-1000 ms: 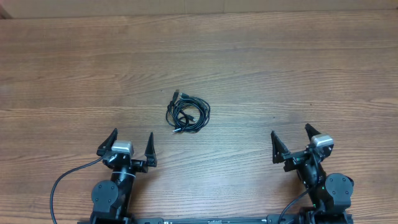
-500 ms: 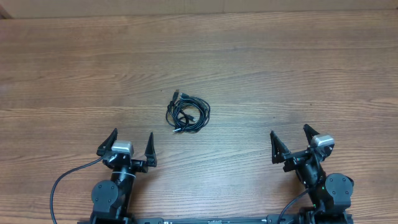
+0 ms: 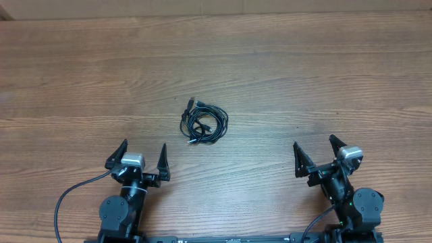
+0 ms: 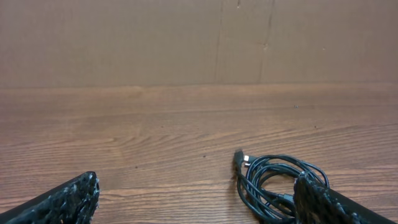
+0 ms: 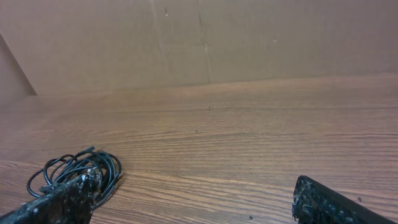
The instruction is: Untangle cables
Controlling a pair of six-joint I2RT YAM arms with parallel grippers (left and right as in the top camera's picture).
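1 coiled bundle of cables [image 3: 201, 125] | ahead, between left and right jaws, touching neither | both jaws wide apart

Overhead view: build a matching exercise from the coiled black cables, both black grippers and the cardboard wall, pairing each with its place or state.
Things
1. coiled bundle of thin black cables
2. left black two-finger gripper
3. right black two-finger gripper
4. brown cardboard wall

Places or states
A. open, cables ahead to its left
B. along the far edge of the wooden table
C. lying mid-table, untouched
D. open, cables ahead to its right

Pairs: 1-C, 2-D, 3-A, 4-B
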